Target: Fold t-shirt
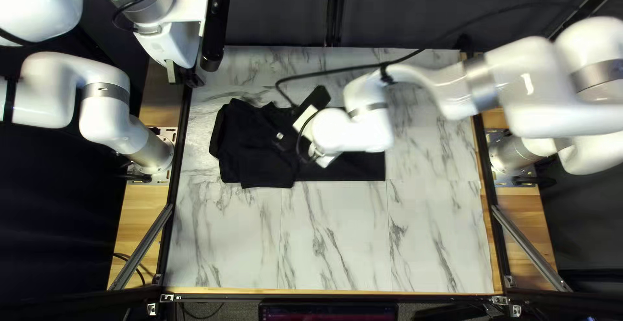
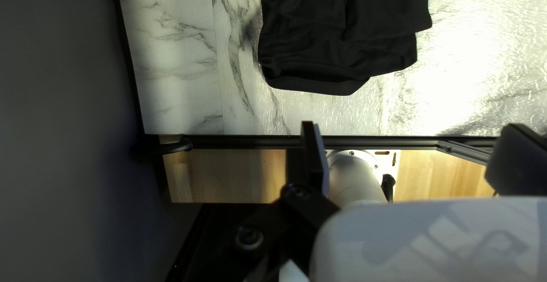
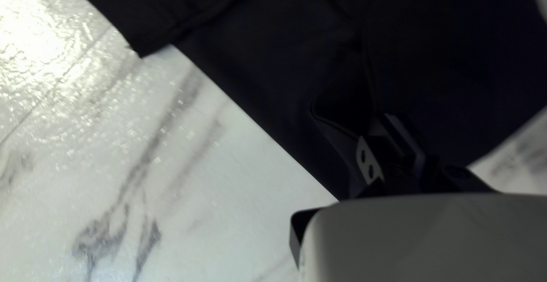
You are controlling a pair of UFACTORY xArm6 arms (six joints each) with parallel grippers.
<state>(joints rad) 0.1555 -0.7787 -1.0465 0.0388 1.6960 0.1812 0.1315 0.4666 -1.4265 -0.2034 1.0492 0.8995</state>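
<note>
We find the black t-shirt partly folded on the far half of the table, from left of centre to just right of it. We judge it light, soft and limp, unlikely to be damaged, its layers apt to slip; hold is best taken at the right end, through all layers near a corner. Right gripper: fingers together, clamped on a pinch of cloth. Left gripper: fingers wide apart, holding nothing, off the table's left edge.
</note>
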